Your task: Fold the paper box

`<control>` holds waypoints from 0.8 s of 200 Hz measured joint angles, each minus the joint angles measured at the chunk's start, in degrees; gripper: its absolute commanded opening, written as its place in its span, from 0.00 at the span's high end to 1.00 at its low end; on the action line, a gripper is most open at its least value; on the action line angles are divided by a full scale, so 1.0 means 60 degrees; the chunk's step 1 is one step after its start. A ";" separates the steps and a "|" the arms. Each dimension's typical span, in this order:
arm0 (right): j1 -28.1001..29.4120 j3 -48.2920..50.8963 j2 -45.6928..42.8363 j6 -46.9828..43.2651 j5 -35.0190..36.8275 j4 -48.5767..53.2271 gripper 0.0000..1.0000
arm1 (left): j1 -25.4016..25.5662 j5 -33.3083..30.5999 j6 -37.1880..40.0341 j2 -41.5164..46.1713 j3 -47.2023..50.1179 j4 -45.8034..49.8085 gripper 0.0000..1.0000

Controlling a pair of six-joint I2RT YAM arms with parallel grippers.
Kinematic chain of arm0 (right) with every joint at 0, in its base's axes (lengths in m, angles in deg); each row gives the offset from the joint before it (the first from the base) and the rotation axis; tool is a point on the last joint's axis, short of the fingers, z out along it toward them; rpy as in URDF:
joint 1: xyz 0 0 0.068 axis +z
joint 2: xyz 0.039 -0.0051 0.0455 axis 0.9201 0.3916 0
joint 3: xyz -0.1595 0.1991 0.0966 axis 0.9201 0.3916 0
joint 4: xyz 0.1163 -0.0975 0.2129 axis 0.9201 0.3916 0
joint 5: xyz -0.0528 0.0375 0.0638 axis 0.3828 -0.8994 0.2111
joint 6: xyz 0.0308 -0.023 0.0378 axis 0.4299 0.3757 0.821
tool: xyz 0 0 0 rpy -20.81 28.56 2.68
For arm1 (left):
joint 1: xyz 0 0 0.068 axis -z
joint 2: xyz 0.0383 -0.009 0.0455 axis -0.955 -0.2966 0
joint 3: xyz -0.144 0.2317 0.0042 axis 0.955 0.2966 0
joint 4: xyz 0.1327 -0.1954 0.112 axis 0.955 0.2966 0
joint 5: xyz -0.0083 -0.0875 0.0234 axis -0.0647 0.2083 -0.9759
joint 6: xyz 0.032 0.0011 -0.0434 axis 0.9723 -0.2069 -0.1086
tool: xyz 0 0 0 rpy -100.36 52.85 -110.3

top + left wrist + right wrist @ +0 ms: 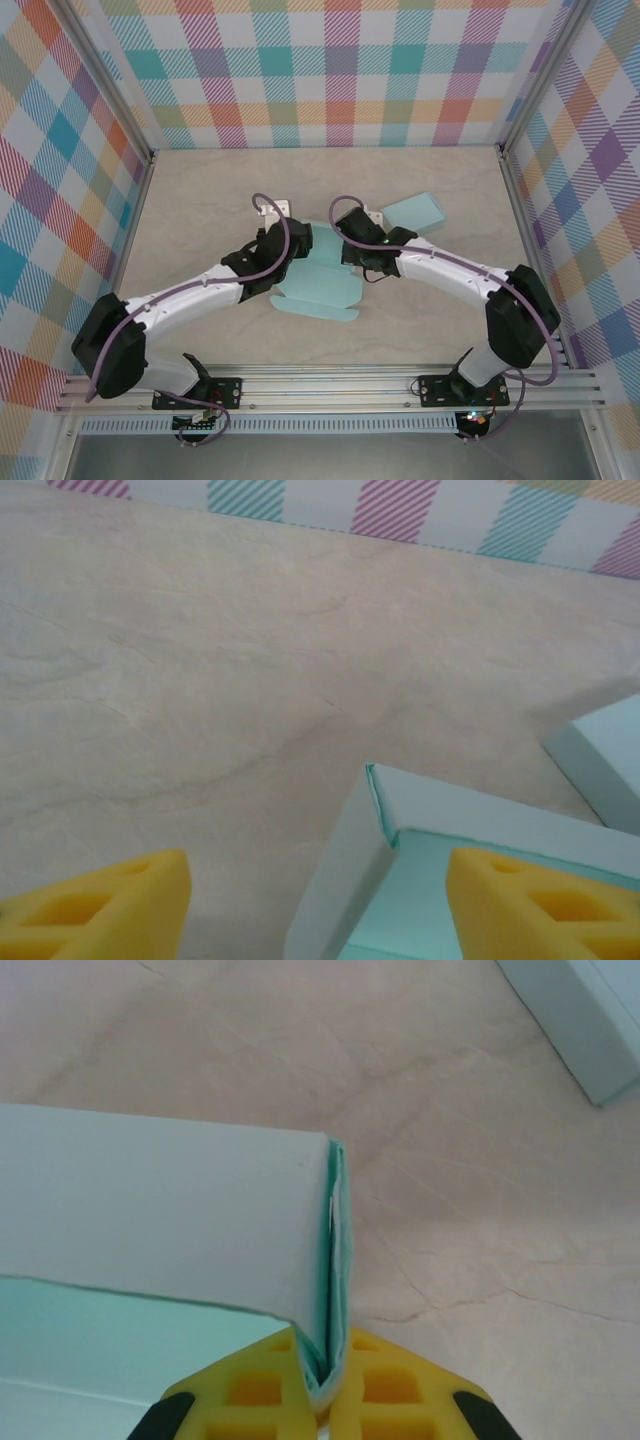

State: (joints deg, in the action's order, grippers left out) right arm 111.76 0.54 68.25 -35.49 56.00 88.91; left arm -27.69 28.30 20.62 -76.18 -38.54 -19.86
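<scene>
The light teal paper box [318,290] lies partly folded at the middle of the table, its flat flaps spread toward the near side. My right gripper [326,1385] is shut on a doubled, upright wall of the box [170,1210], pinching its edge between the yellow pads [400,1390]. My left gripper [318,908] stands open, one yellow fingertip [100,910] over bare table and the other over the box's inside. A raised corner of the box [385,815] sits between them, untouched. From above, both grippers meet at the box's far end, left [298,243] and right [348,248].
A second teal paper piece [420,210] lies flat to the back right, also seen as a teal slab [580,1030] beyond the right gripper. Plaid walls [340,70] close in the back and both sides. Bare marbled table [200,200] stretches to the left.
</scene>
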 measured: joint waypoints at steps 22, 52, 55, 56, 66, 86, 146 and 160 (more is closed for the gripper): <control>-0.0262 -0.0127 0.0219 -0.0087 -0.0346 0.0583 1.00 | 0.0000 0.0597 -0.0204 0.0576 0.0153 0.0291 0.17; -0.0729 -0.0481 0.0437 -0.0659 -0.1545 0.1235 1.00 | 0.0000 0.0845 -0.0321 0.1574 0.0280 0.0969 0.03; -0.0776 -0.0525 0.0477 -0.0739 -0.1716 0.1293 1.00 | 0.0000 0.0838 -0.0368 0.1657 0.0280 0.1035 0.03; -0.0801 -0.0546 0.0499 -0.0776 -0.1778 0.1330 1.00 | 0.0000 0.0831 -0.0353 0.1705 0.0277 0.1067 0.03; -0.0973 -0.0729 0.0688 -0.1071 -0.2328 0.1526 1.00 | 0.0000 0.0831 -0.0317 0.2014 0.0277 0.1304 0.02; -0.1188 -0.1118 0.1282 -0.1698 -0.3082 0.2033 1.00 | -0.0022 0.0834 -0.0310 0.2444 0.0277 0.1727 0.02; -0.1351 -0.2769 0.3136 -0.3100 -0.3672 0.3697 1.00 | -0.0178 0.0980 -0.0237 0.2637 0.0321 0.2164 0.01; -0.1351 -0.3213 0.3530 -0.3264 -0.3570 0.4014 0.98 | -0.0229 0.0998 -0.0204 0.2637 0.0372 0.2200 0.01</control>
State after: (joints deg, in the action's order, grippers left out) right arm 103.65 -18.74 89.43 -55.07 34.58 112.99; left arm -29.06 34.29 19.40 -60.36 -36.31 -6.65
